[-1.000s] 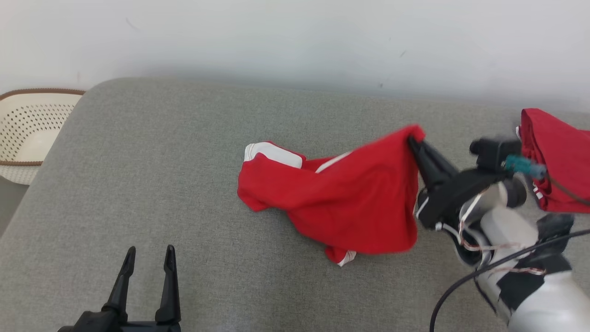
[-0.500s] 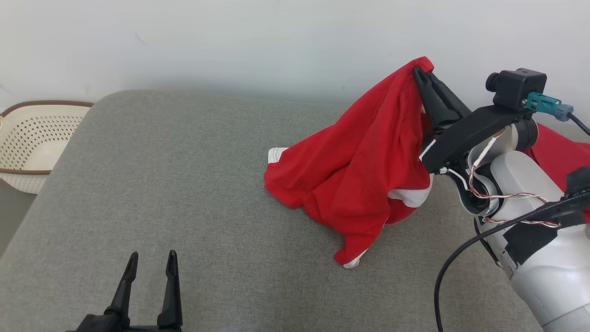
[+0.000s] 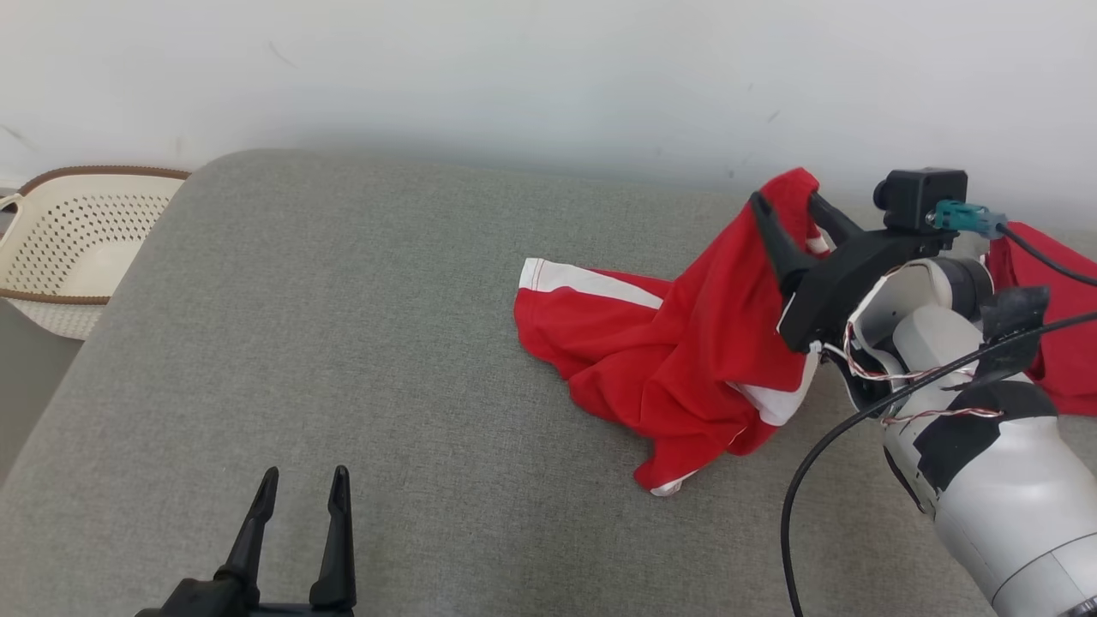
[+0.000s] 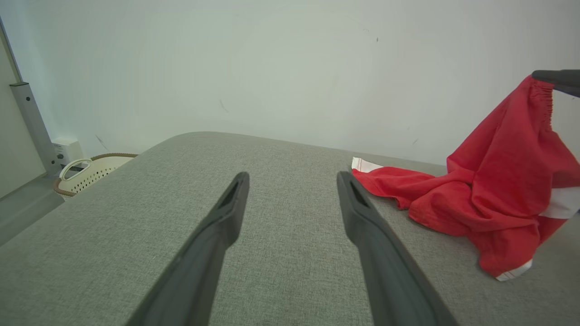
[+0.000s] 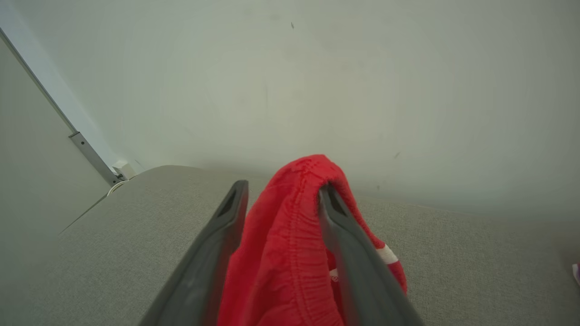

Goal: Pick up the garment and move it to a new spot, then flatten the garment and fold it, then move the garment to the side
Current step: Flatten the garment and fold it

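Observation:
The garment (image 3: 668, 360) is a pair of red shorts with white stripes. Its lower part lies crumpled on the grey padded surface (image 3: 343, 326), right of centre. Its elastic waistband is lifted up and hangs between the parted fingers of my right gripper (image 3: 784, 201), hooked over one fingertip. The right wrist view shows that waistband (image 5: 281, 253) bunched between the fingers of the open right gripper (image 5: 283, 188). My left gripper (image 3: 305, 476) stands open and empty at the near left, well clear of the cloth. In the left wrist view the garment (image 4: 489, 190) hangs to the right of the left gripper (image 4: 293, 176).
Another red cloth (image 3: 1054, 343) lies at the far right, behind my right arm. A perforated cream basket (image 3: 68, 248) stands beyond the surface's left edge. A pale wall runs along the back. The padded surface has bare room on the left.
My right gripper has gone from shut on the waistband to open and has come down from its highest point. The cloth has sagged, and a white-striped leg now lies spread to the left.

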Motion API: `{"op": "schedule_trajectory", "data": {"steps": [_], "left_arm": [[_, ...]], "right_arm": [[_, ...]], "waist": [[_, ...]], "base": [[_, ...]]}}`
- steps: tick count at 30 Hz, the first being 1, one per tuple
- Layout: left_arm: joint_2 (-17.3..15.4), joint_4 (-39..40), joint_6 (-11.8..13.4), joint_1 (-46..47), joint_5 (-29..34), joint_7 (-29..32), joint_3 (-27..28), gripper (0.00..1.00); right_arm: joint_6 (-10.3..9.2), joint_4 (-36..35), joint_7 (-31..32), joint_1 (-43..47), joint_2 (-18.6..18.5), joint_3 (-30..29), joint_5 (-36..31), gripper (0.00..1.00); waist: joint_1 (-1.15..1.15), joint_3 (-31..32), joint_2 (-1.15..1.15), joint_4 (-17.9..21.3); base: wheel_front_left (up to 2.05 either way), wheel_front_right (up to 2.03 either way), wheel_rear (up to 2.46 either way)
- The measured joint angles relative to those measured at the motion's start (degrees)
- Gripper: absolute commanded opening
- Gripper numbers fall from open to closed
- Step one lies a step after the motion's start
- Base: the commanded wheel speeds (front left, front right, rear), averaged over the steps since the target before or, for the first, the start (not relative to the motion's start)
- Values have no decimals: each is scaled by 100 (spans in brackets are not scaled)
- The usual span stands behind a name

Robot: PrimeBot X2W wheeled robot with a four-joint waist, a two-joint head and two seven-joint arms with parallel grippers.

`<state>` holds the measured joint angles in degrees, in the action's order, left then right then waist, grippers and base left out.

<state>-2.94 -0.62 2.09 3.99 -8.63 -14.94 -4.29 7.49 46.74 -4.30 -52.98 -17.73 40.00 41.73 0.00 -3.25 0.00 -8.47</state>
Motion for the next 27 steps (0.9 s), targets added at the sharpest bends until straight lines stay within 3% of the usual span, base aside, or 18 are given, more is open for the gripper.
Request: {"op": "schedule_trajectory", "data": {"steps": [6, 18, 27], "left_arm": [[1, -29, -3, -1, -3, 0, 12, 100], [2, -23, -3, -6, -15, 0, 33, 100], [3, -23, 2, -4, -21, 0, 25, 100]], "right_arm": [[0, 278, 25, 71, -49, 188, 51, 100], [0, 443, 689, 480, -323, 556, 270, 100], [-1, 588, 290, 530, -389, 415, 107, 100]], "waist": [[0, 10, 0, 105], [0, -38, 0, 467], [0, -44, 0, 667]], "base": [[0, 0, 0], [0, 0, 0], [0, 0, 0]]}}
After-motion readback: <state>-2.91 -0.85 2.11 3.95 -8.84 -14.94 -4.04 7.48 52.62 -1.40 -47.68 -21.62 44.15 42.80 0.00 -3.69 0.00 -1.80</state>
